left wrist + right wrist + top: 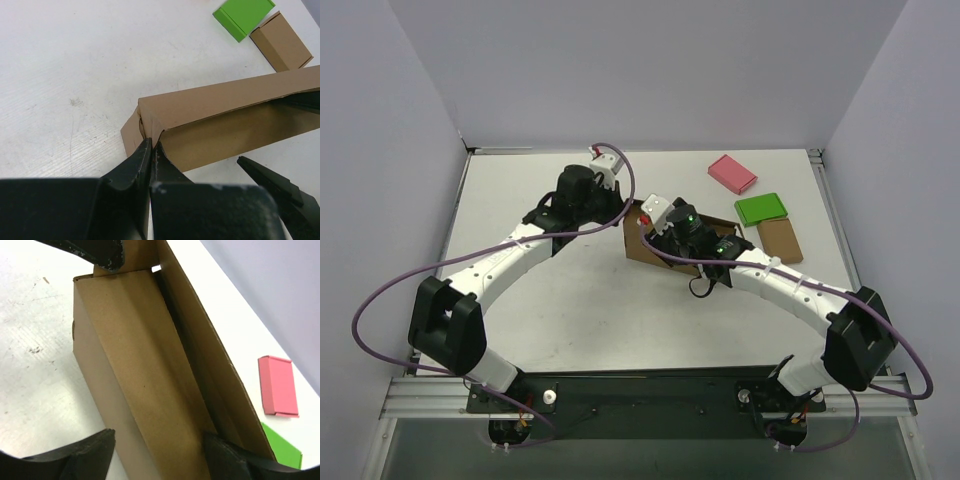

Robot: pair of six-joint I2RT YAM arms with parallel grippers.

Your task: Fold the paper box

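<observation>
Your left pincer [151, 146] was clamped shut on a corner flap of the box [220, 117]. Your right pincer [156, 436] stood open, its jaws astride the box's long raised wall near its middle. The box lay near the middle of the tabletop [590, 320], a little toward 3 o'clock, between both wrists. At 2 o'clock from it sat a pink block [732, 173] and a green block [761, 208]. At 3 o'clock sat a brown block [780, 240].

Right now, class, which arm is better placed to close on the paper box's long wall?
Right, likely: the right pincer stands open astride the paper box, while the left pincer is shut, pinching its corner.
</observation>
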